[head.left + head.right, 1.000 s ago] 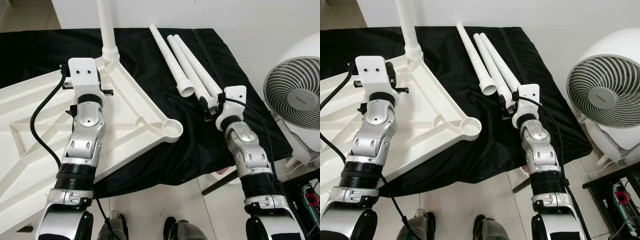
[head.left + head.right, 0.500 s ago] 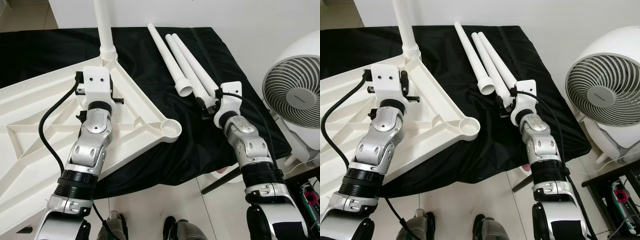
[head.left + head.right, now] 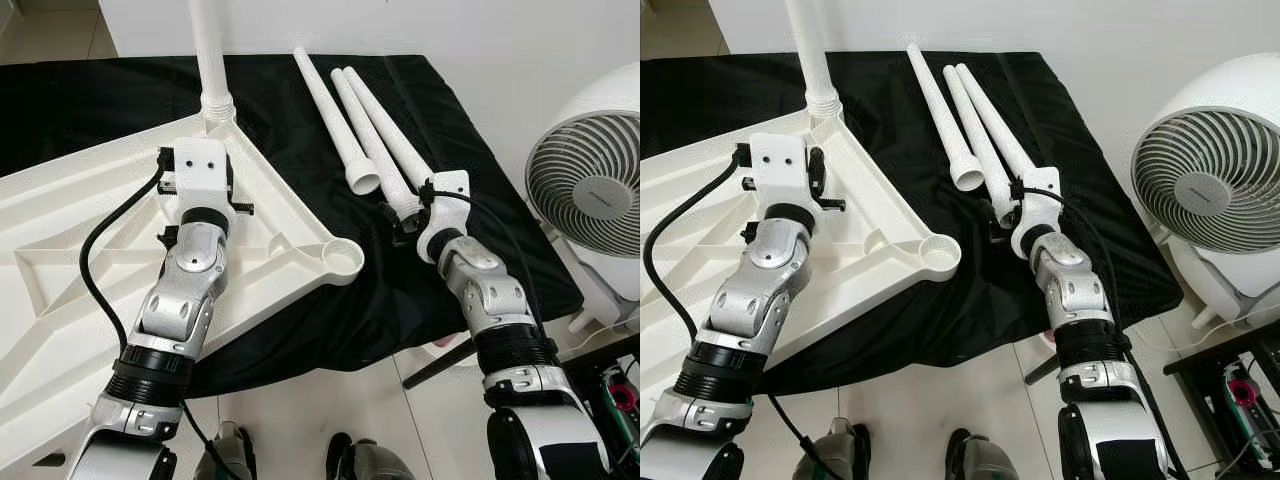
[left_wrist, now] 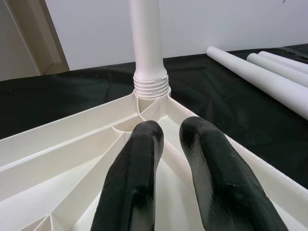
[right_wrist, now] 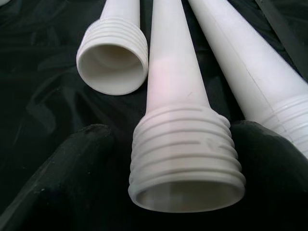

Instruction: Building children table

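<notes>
Bench (image 3: 100,95): low, draped in black cloth. A round white plastic fan (image 3: 585,190) stands off its right edge, beside the robot's right arm.

Upturned white plastic tabletop (image 3: 70,270), ribbed underside up, covers the left half of the bench. One white tubular leg (image 3: 208,50) is already screwed upright into the far corner socket. Near corner socket (image 3: 343,259), a round open cup, is unfilled and overhangs the black cloth.

Three loose white plastic legs lie side by side on the cloth right of the tabletop, threaded ends toward the robot: left leg (image 3: 335,125), middle leg (image 3: 375,135), right leg (image 3: 395,125).

Step in hand, as judged: taking up a second leg. Next move calls for closing on the middle leg's threaded collar (image 5: 185,149), lifting it clear of its neighbours, turning it upright and seating it in the open socket.

Right arm reaches forward over the bench edge. Right pincer (image 5: 168,154) sits low at the middle leg's threaded end, one black finger (image 5: 72,168) on each side of the collar; spread around it, not visibly clamped.

Left arm is stretched over the tabletop toward the fitted leg. Left pincer (image 4: 171,144) hovers above the ribs, fingers nearly together, a narrow gap between them, grasping nothing.
</notes>
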You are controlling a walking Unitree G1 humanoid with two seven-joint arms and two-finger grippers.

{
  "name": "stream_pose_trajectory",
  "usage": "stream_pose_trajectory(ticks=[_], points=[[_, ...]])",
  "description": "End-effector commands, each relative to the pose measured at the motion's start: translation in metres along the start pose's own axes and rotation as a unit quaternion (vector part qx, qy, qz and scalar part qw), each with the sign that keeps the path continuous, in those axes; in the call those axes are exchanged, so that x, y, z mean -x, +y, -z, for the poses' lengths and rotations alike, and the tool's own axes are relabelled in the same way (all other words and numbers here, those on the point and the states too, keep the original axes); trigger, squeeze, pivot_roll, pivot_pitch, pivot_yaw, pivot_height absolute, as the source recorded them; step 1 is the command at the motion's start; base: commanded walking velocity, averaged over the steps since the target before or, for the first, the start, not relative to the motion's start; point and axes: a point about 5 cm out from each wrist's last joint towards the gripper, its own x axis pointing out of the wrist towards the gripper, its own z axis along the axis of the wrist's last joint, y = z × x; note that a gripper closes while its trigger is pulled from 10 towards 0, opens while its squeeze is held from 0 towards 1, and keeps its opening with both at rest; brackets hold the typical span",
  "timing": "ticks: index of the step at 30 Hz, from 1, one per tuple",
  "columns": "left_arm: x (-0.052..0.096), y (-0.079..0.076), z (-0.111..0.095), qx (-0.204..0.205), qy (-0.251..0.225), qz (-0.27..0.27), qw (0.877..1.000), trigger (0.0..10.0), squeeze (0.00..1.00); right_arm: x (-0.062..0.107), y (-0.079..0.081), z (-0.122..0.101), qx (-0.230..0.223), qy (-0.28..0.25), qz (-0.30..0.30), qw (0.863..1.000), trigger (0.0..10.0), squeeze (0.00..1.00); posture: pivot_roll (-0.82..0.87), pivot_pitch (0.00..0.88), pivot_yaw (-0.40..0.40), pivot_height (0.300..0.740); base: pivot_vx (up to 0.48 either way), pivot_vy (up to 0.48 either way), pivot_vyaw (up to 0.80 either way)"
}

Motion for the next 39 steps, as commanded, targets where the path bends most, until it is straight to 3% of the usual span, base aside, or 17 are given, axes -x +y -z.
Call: stream_pose_trajectory(ticks=[1, 18, 19, 25, 27, 31, 35, 39], points=[[0.006, -0.016, 0.004, -0.001, 0.012, 0.141, 0.990, 10.0, 0.00, 0.000, -0.001, 0.007, -0.002, 0.011, 0.000, 1.000, 10.0, 0.00, 0.09, 0.170, -0.048, 0.740, 0.000, 0.000, 0.00], [0.010, -0.015, 0.004, -0.002, 0.023, 0.143, 0.990, 10.0, 0.00, -0.014, 0.007, 0.018, -0.011, -0.003, 0.004, 1.000, 10.0, 0.00, 0.12, 0.201, -0.042, 0.740, 0.000, 0.000, 0.00], [0.010, -0.015, 0.003, -0.004, 0.023, 0.143, 0.989, 10.0, 0.00, -0.015, 0.009, 0.022, -0.029, 0.000, 0.000, 1.000, 0.0, 0.00, 0.12, 0.200, -0.043, 0.740, 0.000, 0.000, 0.00], [0.010, -0.015, 0.003, -0.007, 0.024, 0.143, 0.989, 10.0, 0.00, -0.015, 0.013, 0.030, -0.052, 0.002, -0.007, 0.999, 0.0, 0.00, 0.12, 0.202, -0.042, 0.740, 0.000, 0.000, 0.00], [0.010, -0.011, 0.001, -0.014, 0.022, 0.141, 0.990, 10.0, 0.00, -0.010, 0.016, 0.027, -0.071, -0.049, -0.012, 0.996, 0.0, 0.00, 0.13, 0.201, -0.040, 0.740, 0.000, 0.000, 0.00], [0.009, -0.010, 0.001, -0.013, 0.023, 0.140, 0.990, 10.0, 0.00, -0.008, 0.016, 0.025, -0.065, -0.070, -0.008, 0.995, 0.0, 0.00, 0.12, 0.199, -0.037, 0.740, 0.000, 0.000, 0.00], [0.008, -0.009, 0.001, -0.007, 0.025, 0.136, 0.990, 10.0, 0.00, 0.001, 0.013, 0.017, -0.050, -0.135, 0.005, 0.990, 0.0, 0.00, 0.12, 0.196, -0.035, 0.740, 0.000, 0.000, 0.00], [0.008, -0.010, 0.001, -0.005, 0.026, 0.138, 0.990, 10.0, 0.00, 0.006, 0.012, 0.013, -0.047, -0.160, 0.001, 0.986, 0.0, 0.00, 0.12, 0.196, -0.035, 0.740, 0.000, 0.000, 0.00]])
